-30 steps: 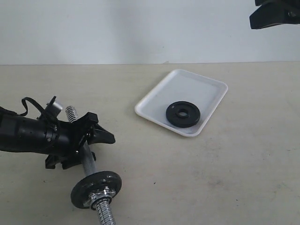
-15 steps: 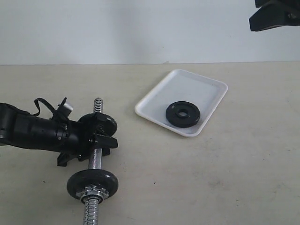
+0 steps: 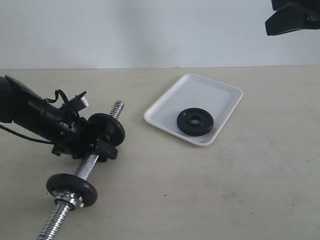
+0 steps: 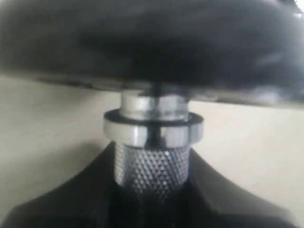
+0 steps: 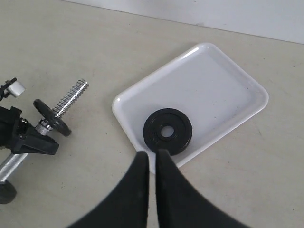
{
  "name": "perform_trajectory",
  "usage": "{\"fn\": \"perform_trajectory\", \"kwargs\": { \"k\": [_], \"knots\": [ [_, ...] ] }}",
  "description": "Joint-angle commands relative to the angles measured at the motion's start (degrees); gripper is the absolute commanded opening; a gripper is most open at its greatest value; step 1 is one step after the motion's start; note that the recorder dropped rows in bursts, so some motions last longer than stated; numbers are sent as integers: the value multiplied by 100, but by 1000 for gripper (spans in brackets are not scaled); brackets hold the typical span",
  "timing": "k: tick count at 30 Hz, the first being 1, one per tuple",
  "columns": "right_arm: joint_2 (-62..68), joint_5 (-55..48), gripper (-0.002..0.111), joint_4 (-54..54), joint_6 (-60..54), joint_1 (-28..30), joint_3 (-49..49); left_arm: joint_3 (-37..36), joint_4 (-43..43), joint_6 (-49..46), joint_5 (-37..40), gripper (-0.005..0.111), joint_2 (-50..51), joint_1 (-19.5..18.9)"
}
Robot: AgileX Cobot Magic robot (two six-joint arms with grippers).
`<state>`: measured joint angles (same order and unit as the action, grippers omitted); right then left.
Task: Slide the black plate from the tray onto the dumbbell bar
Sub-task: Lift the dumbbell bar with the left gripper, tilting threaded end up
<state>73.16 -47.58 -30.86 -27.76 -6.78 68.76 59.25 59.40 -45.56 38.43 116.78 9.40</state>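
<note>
The black plate lies flat inside the white tray, toward the tray's 6 o'clock edge and just inside the raised rim. That rim stands between the plate and the beige table. Nothing touches the plate, and its central hole faces up.

Seen from the exterior camera, the tray sits at about 1 o'clock from the middle of the table, with the pale wall behind it. The dumbbell bar is well apart from it, at about 8 o'clock. The bar runs on a slant from 7 o'clock up to 1 o'clock, and its upper threaded end points toward the wall, left of the tray.

An upper disc sits on the bar just behind that threaded end. A lower disc sits farther down, with a silver nut against it.

The left gripper is clamped across the bar between the two discs. The left wrist view shows its dark fingers pinching the knurled middle just below a chrome collar, with a blurred black disc beyond. A looped cable runs along that arm.

The right gripper hangs high at 1 o'clock, well clear of the table. Its fingers are pressed almost together and hold nothing, and in the right wrist view their tips sit just beside the plate and the tray's rim.
</note>
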Motion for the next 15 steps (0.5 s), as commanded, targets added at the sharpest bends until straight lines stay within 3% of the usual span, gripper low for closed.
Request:
{"fn": "perform_trajectory", "kwargs": {
  "k": [1,4,6,10,15],
  "knots": [
    [-50,-15,1,-1,-69,-6,-13,403,-2738,1468,-365,4,-313,-19],
    [-50,11,1,-1,-128,-6,-13,616,-4132,2246,-533,4,-641,-19],
    [-50,104,1,10,-128,-6,-13,616,-4496,2244,-675,4,-838,-19],
    [-50,336,1,138,-128,-6,-13,616,-5177,2123,-703,4,-1096,-19],
    [-50,597,1,331,-203,-6,-13,616,-5281,1713,-758,4,-1317,-19]
  ]
}}
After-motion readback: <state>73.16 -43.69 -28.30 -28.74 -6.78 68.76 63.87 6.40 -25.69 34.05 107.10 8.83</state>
